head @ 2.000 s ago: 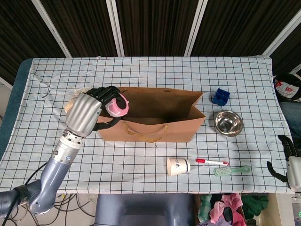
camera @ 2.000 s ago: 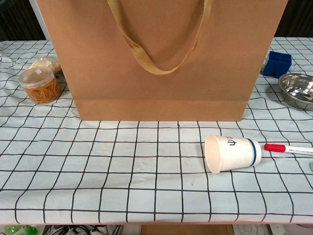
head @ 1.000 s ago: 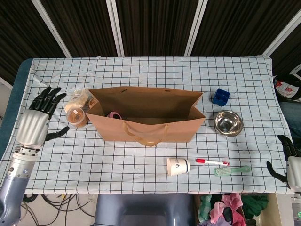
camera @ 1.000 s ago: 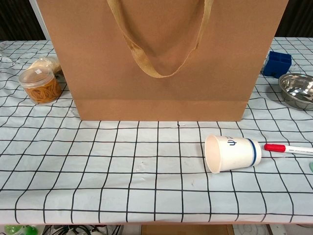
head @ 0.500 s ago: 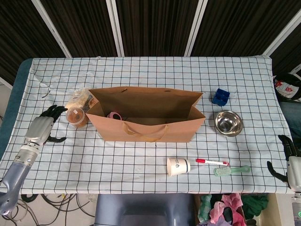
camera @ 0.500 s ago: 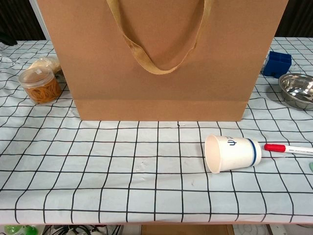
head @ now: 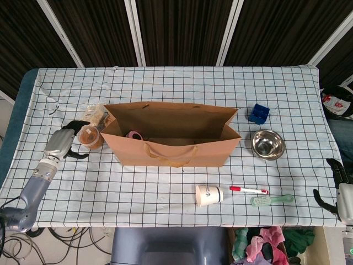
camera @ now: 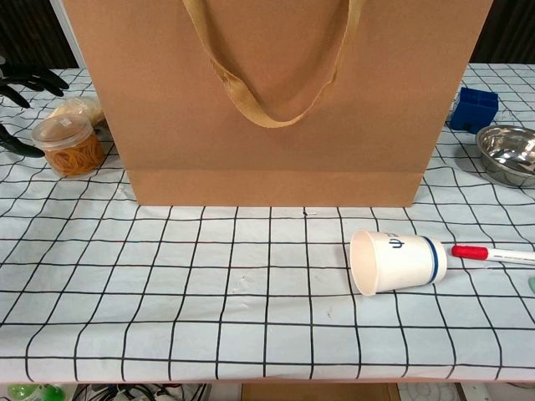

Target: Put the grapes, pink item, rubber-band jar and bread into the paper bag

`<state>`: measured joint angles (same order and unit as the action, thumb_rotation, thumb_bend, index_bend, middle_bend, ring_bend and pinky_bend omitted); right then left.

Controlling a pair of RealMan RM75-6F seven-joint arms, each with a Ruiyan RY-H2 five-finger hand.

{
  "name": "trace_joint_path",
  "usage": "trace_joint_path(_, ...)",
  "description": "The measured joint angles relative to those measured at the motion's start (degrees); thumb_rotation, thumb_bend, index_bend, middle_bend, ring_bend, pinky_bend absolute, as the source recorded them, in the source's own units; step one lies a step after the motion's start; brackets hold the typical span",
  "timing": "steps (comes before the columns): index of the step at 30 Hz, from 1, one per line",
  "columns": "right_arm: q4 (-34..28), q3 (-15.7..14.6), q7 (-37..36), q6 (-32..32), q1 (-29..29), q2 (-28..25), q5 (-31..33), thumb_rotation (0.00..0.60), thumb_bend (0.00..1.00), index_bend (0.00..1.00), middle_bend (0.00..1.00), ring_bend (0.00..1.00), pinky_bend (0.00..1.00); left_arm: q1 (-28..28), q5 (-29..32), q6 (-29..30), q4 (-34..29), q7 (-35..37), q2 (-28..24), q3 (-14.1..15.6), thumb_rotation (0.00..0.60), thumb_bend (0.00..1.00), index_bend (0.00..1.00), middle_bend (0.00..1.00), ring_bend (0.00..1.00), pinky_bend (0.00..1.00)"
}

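The brown paper bag (head: 204,155) stands open at mid-table, and the pink item (head: 133,134) lies inside near its left end. The rubber-band jar (head: 89,137) stands just left of the bag, with the bread (head: 95,115) in clear wrap behind it. My left hand (head: 62,143) is low at the jar's left side, fingers spread toward it, holding nothing. In the chest view the left hand's (camera: 18,84) dark fingers reach in beside the jar (camera: 68,144) and bread (camera: 79,108). My right hand (head: 337,185) hangs empty off the table's right edge. No grapes show.
A blue cube (head: 258,113) and a steel bowl (head: 268,144) sit right of the bag. A paper cup (head: 209,195) on its side, a red-capped pen (head: 248,190) and a green hairbrush (head: 271,199) lie near the front edge. The bag (camera: 393,109) fills most of the chest view.
The left hand dropped the pink item into the bag, swung out left, then came back down beside the rubber-band jar. The right hand has not moved.
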<state>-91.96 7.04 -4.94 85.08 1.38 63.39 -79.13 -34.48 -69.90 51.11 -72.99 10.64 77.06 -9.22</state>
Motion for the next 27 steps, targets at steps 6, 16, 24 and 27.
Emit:
trace_joint_path(6, 0.03, 0.06, -0.08, 0.08, -0.04, 0.0, 0.07, 0.6, 0.3, 0.1, 0.09, 0.18, 0.3, -1.58, 1.1, -3.25, 3.59, 1.37, 2.32, -0.57, 0.6, 0.05, 0.16, 0.15, 0.1, 0.22)
trace_joint_path(16, 0.07, 0.03, 0.19, 0.15, -0.05, 0.05, 0.03, 0.6, 0.3, 0.1, 0.09, 0.18, 0.3, -3.45, 1.88, -5.3, 8.13, 5.04, 4.68, -2.63, 0.6, 0.05, 0.17, 0.16, 0.1, 0.22)
trace_joint_path(24, 0.05, -0.01, 0.29, -0.14, 0.01, 0.01, 0.17, 0.6, 0.3, 0.1, 0.09, 0.18, 0.3, -4.17, 2.39, -6.95, 10.67, 6.13, 5.28, -3.16, 0.6, 0.05, 0.17, 0.16, 0.1, 0.22)
trace_joint_path(27, 0.02, 0.04, 0.23, -0.05, -0.05, -0.03, 0.23, 0.6, 0.3, 0.1, 0.09, 0.18, 0.3, -4.55, 3.16, -8.39, 12.23, 5.26, 5.63, -2.95, 0.6, 0.05, 0.16, 0.16, 0.1, 0.22)
